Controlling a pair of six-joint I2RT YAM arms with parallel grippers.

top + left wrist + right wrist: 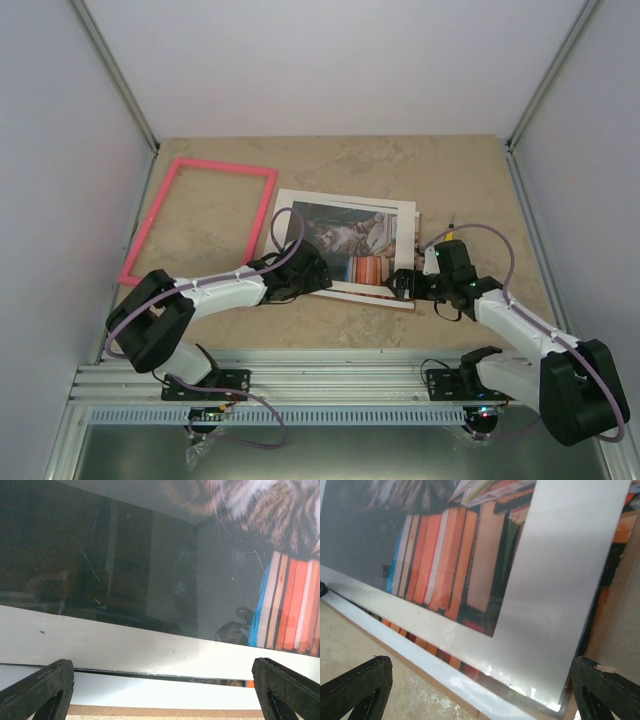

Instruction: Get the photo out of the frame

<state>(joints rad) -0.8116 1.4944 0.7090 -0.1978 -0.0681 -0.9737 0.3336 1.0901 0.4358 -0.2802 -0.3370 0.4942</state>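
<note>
The thin bright-pink rectangular frame (222, 166) lies empty at the far left of the tan stone-patterned bench (460, 170); the white-bordered cat photo (345, 235) lies centre, long axis left-right; left claw (160, 690) and right claw (480, 690) gape wide, empty, equally near its near edge.

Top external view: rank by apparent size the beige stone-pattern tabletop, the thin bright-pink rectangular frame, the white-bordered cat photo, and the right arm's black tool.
1. Beige stone-pattern tabletop.
2. Thin bright-pink rectangular frame and white-bordered cat photo: too alike to rank.
3. Right arm's black tool, clearly smallest.
</note>
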